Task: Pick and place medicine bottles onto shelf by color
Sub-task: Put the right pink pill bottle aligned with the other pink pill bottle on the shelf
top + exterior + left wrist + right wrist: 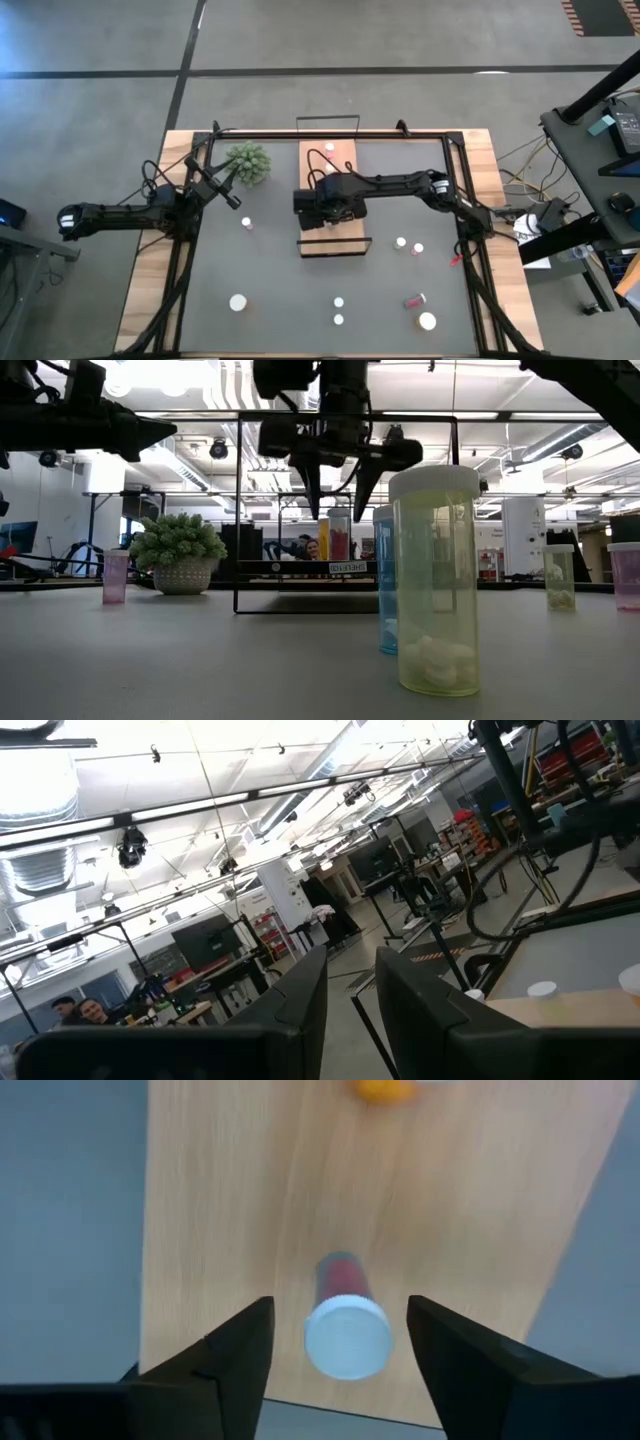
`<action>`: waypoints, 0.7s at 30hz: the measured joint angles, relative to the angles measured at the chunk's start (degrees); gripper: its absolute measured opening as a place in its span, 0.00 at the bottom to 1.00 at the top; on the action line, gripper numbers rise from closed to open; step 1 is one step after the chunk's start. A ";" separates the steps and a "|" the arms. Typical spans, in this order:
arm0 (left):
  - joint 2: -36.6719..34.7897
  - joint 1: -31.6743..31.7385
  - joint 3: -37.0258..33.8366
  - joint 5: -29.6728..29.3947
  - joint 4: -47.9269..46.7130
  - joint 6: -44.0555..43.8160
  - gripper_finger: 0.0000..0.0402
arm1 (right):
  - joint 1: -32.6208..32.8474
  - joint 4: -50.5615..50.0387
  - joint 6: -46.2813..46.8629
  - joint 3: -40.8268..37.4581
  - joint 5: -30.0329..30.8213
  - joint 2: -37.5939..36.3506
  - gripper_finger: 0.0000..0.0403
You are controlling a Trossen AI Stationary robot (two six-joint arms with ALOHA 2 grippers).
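The shelf (345,232) is a light-wood board at the table's middle, with black wire rails at its short ends. A red bottle with a white cap (345,1338) stands on the board, and an orange bottle (385,1088) stands farther along it. My right gripper (340,1330) is open above the red bottle, one finger on each side of the cap, touching nothing. The low view shows its fingers (336,500) just over the red bottle (340,540). My left gripper (225,185) is open and empty, raised at the table's left beside the green plant (248,160).
Loose bottles stand on the grey table: a pink one (247,223) left of the shelf, two (401,242) right of it, several near the front edge (339,301). A red one (415,299) lies on its side. A tall greenish bottle (435,580) is close to the low camera.
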 joint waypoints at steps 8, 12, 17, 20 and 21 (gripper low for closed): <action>0.02 -0.02 -0.02 0.00 0.00 0.00 0.18 | -0.11 -4.08 4.04 0.00 5.21 -4.53 0.61; 0.02 -0.02 0.00 0.00 0.00 0.00 0.18 | -0.11 -6.43 5.76 0.00 9.84 -7.78 0.61; 0.02 0.00 0.00 0.00 0.00 0.00 0.18 | -0.31 -11.67 9.09 -0.01 15.25 -11.83 0.61; 0.01 -0.02 0.00 -0.01 0.00 0.00 0.18 | -0.35 -11.79 11.04 -2.12 15.74 -15.07 0.61; 0.01 0.00 0.00 -0.01 0.00 0.00 0.18 | -0.35 -11.79 12.03 -3.70 15.78 -16.41 0.60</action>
